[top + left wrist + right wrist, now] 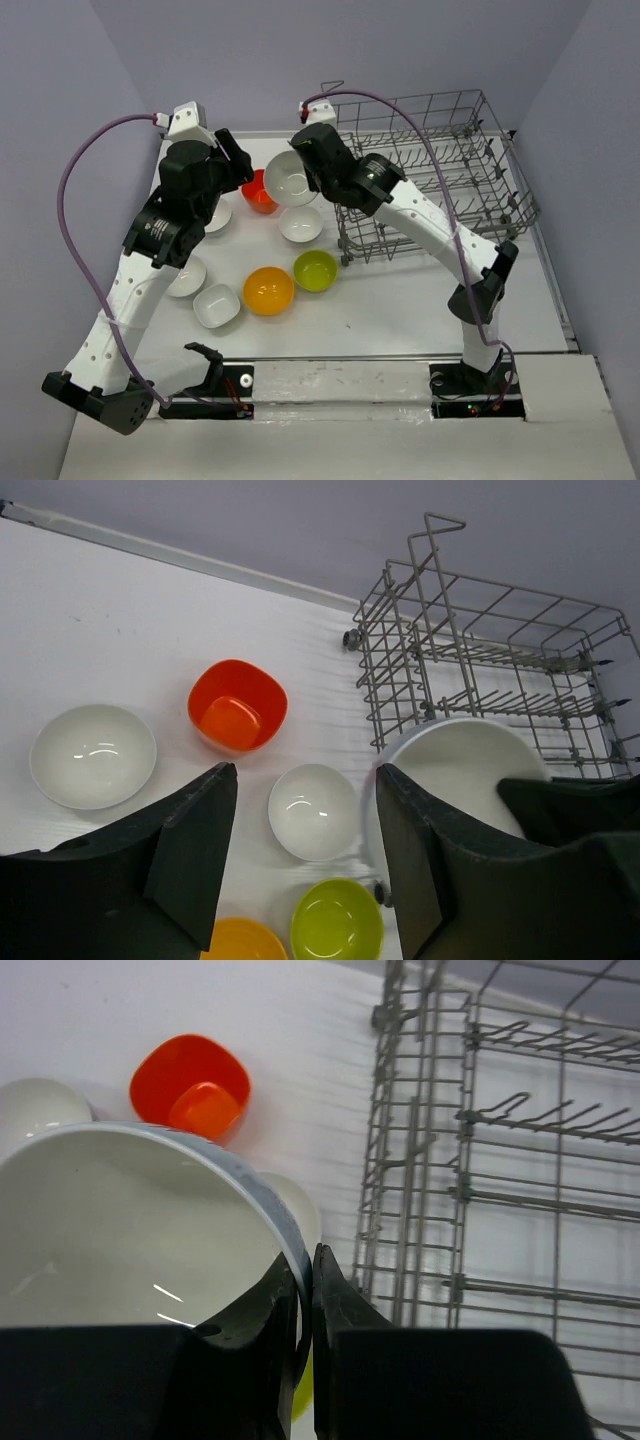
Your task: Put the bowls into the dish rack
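My right gripper point(308, 1260) is shut on the rim of a large white bowl point(120, 1230) and holds it above the table, left of the grey wire dish rack point(440, 165); this bowl also shows in the top view point(289, 180) and in the left wrist view point(460, 775). My left gripper point(305, 772) is open and empty, hovering above a small white bowl point(313, 811). A red-orange bowl point(258, 193), a lime green bowl point(315, 270) and an orange-yellow bowl point(268, 290) lie on the table. No bowl shows inside the rack.
Three more white bowls lie on the left of the table point(217, 305), point(187, 277), point(219, 215). The rack's near-left corner point(400, 1160) stands close to the right of the held bowl. Purple cables arch over both arms.
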`<state>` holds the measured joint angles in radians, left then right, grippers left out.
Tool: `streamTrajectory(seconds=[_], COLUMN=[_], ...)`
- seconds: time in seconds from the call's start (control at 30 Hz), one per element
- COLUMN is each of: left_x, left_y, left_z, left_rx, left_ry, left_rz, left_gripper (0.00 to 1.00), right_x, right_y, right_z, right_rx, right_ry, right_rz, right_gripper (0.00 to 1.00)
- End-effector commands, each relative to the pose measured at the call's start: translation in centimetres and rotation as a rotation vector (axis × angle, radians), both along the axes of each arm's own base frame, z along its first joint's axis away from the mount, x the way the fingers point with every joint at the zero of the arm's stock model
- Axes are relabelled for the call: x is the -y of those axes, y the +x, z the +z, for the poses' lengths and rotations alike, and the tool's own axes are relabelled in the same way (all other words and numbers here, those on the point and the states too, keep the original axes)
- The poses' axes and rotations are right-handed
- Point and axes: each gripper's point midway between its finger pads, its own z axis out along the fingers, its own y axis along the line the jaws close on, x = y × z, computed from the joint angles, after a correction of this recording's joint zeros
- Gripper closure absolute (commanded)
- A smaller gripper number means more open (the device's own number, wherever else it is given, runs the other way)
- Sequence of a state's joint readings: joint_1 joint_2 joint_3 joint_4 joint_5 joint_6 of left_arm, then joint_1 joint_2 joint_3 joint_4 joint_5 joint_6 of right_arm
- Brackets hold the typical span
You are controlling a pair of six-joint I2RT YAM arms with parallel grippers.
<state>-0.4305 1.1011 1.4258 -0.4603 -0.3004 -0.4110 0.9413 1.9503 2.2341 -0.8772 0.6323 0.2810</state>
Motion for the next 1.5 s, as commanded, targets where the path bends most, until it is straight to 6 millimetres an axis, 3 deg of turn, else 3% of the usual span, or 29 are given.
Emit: streamTrajectory(seconds=[0.0, 0.1, 0.13, 0.3, 0.37, 0.47, 0.63, 0.7, 0.8, 1.0, 1.07, 1.1, 1.33, 1.47], left_x=[-1.0, -0.8, -0.7, 0.1, 0.2, 0.3, 0.0, -0.1, -0.2, 0.5, 0.3, 0.3, 0.3, 0.2], left_y=[-2.1, -3.5, -3.7, -4.5, -5.0, -4.9, -4.4, -4.2, -3.8, -3.6, -3.8, -3.8, -4.1, -4.1], left_z=[3.6, 3.9, 3.4, 1.0, 0.7, -1.1, -4.8, -5.6, -7.3, -8.8, -8.9, -9.2, -9.5, -9.6], left_rx=[0.133, 0.181, 0.184, 0.159, 0.168, 0.146, 0.101, 0.103, 0.077, 0.057, 0.058, 0.056, 0.053, 0.053], left_ry=[-0.009, -0.044, -0.052, -0.054, -0.054, -0.029, 0.015, 0.027, 0.052, 0.023, 0.021, 0.023, 0.027, 0.031], left_rz=[-0.017, -0.053, -0.064, -0.122, -0.144, -0.152, -0.134, -0.13, -0.127, -0.183, -0.18, -0.179, -0.179, -0.175], left_gripper=[0.32, 0.31, 0.31, 0.3, 0.3, 0.29, 0.28, 0.27, 0.26, 0.26, 0.26, 0.26, 0.26, 0.26], right_x=[12.5, 18.3, 21.3, 29.6, 32.2, 34.5, 39.3, 40.3, 42.1, 44.3, 44.7, 44.6, 45.1, 45.4], right_y=[2.2, 3.4, 3.7, 4.3, 4.5, 4.4, 5.0, 5.3, 5.4, 5.1, 5.3, 5.4, 5.5, 6.2], right_z=[9.3, 9.5, 9.4, 10.0, 10.1, 10.1, 8.1, 7.2, 6.9, 6.6, 5.6, 6.4, 6.7, 5.3], right_rx=[0.208, 0.225, 0.232, 0.283, 0.292, 0.303, 0.29, 0.293, 0.32, 0.378, 0.371, 0.42, 0.515, 0.499], right_ry=[0.078, 0.045, 0.016, -0.03, -0.077, -0.158, -0.366, -0.425, -0.468, -0.596, -0.631, -0.64, -0.777, -0.826], right_rz=[-0.315, -0.45, -0.518, -0.723, -0.783, -0.858, -0.964, -0.961, -0.972, -1.005, -0.996, -0.992, -0.996, -0.987], right_gripper=[0.99, 0.99, 0.99, 0.99, 0.99, 0.99, 0.99, 0.99, 0.99, 0.99, 0.99, 0.99, 0.99, 0.99])
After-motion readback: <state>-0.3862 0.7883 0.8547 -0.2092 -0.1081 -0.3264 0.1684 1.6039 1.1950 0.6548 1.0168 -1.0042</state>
